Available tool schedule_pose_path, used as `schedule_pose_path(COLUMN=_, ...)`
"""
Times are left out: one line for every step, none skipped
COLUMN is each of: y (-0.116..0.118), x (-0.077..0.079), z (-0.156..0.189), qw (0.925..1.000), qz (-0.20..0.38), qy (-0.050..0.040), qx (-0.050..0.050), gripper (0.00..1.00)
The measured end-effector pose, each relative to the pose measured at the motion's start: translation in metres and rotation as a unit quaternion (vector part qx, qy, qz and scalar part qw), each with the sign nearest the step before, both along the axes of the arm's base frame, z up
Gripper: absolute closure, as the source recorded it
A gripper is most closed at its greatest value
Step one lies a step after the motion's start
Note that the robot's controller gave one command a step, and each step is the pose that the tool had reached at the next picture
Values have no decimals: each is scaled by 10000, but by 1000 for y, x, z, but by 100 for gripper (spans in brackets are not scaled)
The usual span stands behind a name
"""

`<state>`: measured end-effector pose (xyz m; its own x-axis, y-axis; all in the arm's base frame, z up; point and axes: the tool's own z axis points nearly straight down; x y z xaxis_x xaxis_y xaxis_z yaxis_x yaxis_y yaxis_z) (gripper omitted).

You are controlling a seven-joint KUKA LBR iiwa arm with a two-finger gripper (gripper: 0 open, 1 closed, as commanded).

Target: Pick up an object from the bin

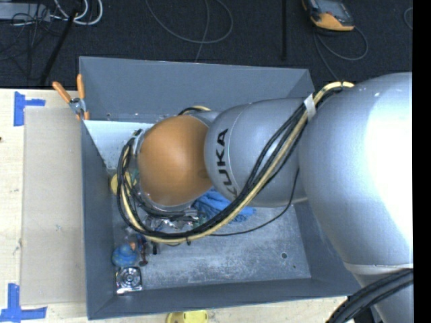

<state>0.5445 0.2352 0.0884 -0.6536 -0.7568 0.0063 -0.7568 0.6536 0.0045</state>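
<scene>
The single camera is looking down on the grey metal bin (195, 86) from above and slightly aside, near enough that the arm (363, 167) is crowding the frame's right half.

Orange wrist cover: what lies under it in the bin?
A blue crumpled thing pokes out at its lower right; a small blue piece and a silvery one lie clear of it. Directly beneath is covered.

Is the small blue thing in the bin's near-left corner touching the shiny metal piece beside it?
Cannot tell. In the camera view the small blue thing lies right by the shiny metal piece; neither gap nor contact shows plainly.
</scene>
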Motion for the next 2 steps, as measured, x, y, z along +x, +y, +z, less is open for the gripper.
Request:
schedule_pose_path(y=1, x=1, z=19, qw=10000, qz=1, qy=-24, qx=9, gripper=100)
schedule_pose_path(y=1, x=2, z=32, qw=10000, qz=3, qy=-43, qx=16, gripper=100)
